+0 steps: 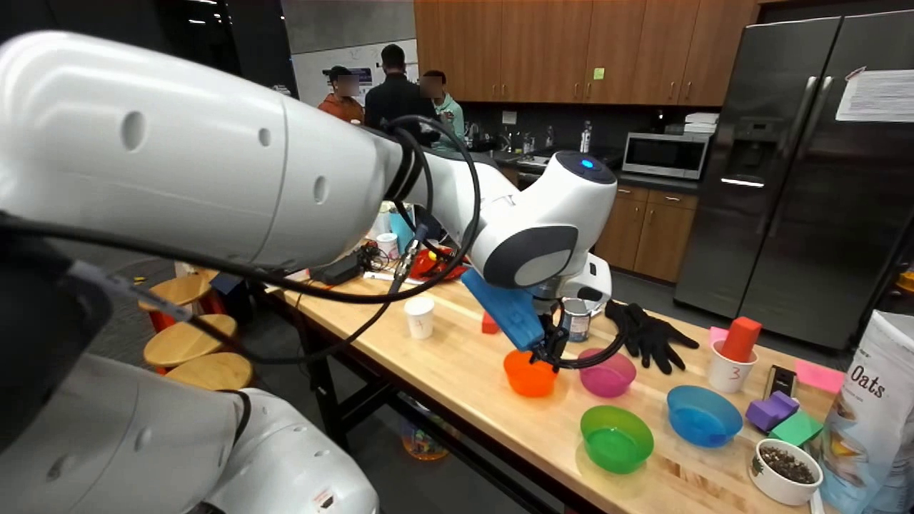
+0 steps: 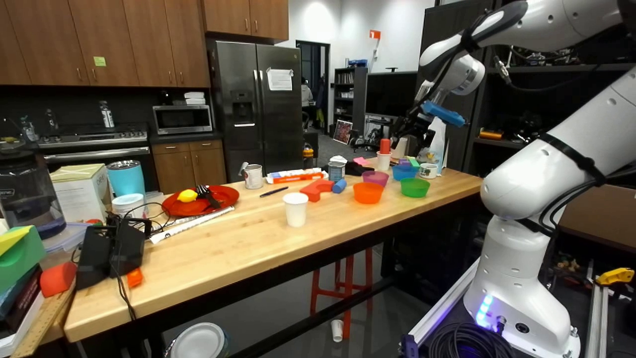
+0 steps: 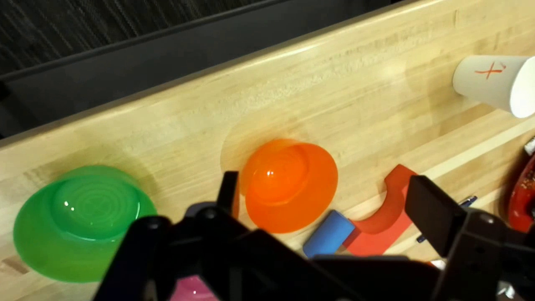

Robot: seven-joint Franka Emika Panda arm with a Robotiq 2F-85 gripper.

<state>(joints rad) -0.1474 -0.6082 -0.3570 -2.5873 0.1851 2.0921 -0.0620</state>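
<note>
Orange bowl (image 3: 289,188), one, upright just beside the blue block (image 3: 329,234); gripper (image 3: 328,202), one, fingers wide and empty, higher than the blue block; risk noted: should I descend off-centre, a finger could catch the bowl's rim and shove it against that block.

The orange bowl (image 3: 288,186) looks smooth, glossy plastic; the table (image 2: 238,243), satiny wood; the cup (image 3: 487,81), matt paper; the fridge (image 2: 278,124), sheeny metal.

The wooden bench (image 2: 223,251) carries a green bowl (image 3: 96,205), an orange bowl (image 3: 290,186) and a white cup (image 2: 296,210) along its robot-side edge; toward one corner lies perhaps an orange block (image 2: 134,277).
</note>
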